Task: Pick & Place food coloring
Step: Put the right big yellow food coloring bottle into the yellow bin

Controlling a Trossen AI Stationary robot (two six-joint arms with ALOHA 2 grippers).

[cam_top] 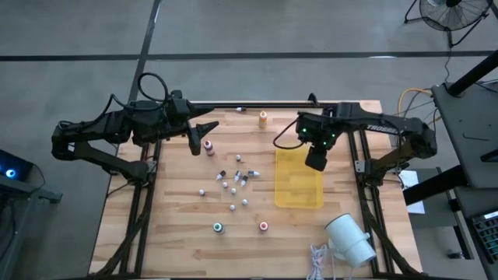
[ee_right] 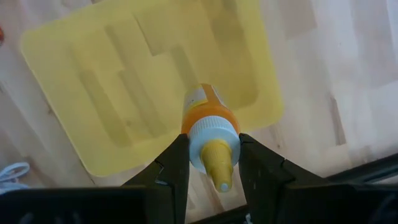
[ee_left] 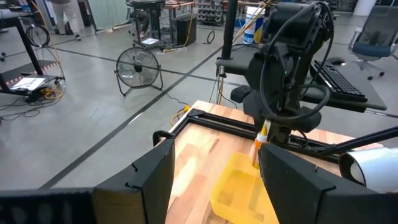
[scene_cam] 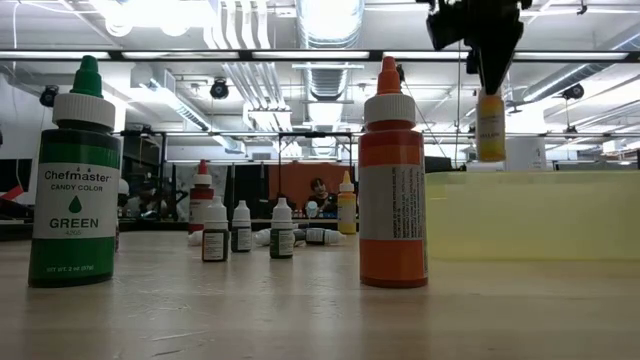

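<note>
Green-capped bottle (scene_cam: pixel 75 190) and orange bottle (scene_cam: pixel 392 190) nearest, both upright. Right pincer (ee_right: pixel 211 155) clenched on yellow-tipped bottle (ee_right: pixel 208 121), hanging above yellow mat (cam_top: pixel 298 187), not touching. Gripped only near the cap: could swing, land tilted, roll off. Left pincer (cam_top: pixel 204 134) released, idle over far-left edge. Wooden surface (cam_top: pixel 171 233) strewn with vials (cam_top: pixel 233 183); concrete floor, fan (ee_left: pixel 138 67) beyond.

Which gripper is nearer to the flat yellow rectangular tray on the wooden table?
The right gripper: it hangs above the flat yellow rectangular tray, holding a yellow-orange bottle. The left gripper is off to the side, over bare wood.
</note>
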